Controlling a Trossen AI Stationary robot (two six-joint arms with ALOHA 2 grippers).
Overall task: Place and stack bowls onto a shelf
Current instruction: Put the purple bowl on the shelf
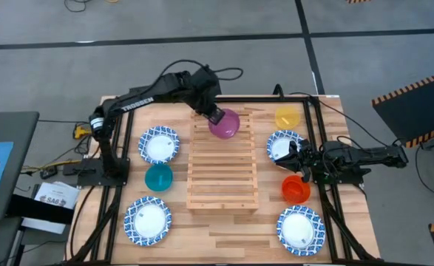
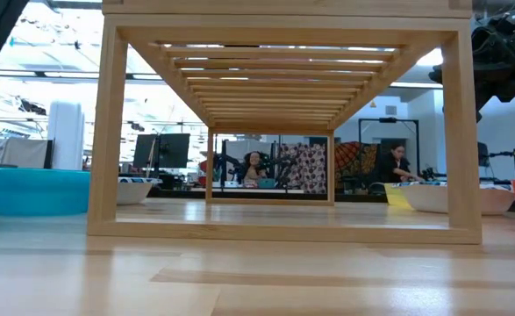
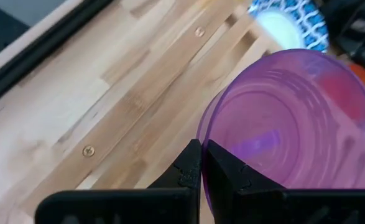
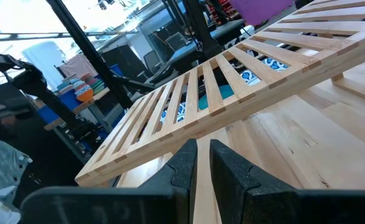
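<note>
Left pincer [image 1: 215, 114] clamped on the purple bowl's [image 1: 225, 124] rim at the shelf's [image 1: 222, 181] 12 o'clock end | low: shelf stood on the surface [image 2: 257, 281] | left wrist: fingers [image 3: 222, 171] pinched the rim | right wrist: right pincer [image 4: 203, 163] narrow, empty, beside the shelf.

Purple bowl [image 1: 224, 123] tilted, seemingly above slatted shelf's [image 1: 222, 177] far end.

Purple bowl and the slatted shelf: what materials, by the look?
Purple bowl: probably plastic, translucent and glossy; the wood behind shows faintly through its wall. Shelf: pale unpainted wood, visible grain, slats on a wooden frame, matte finish.
</note>
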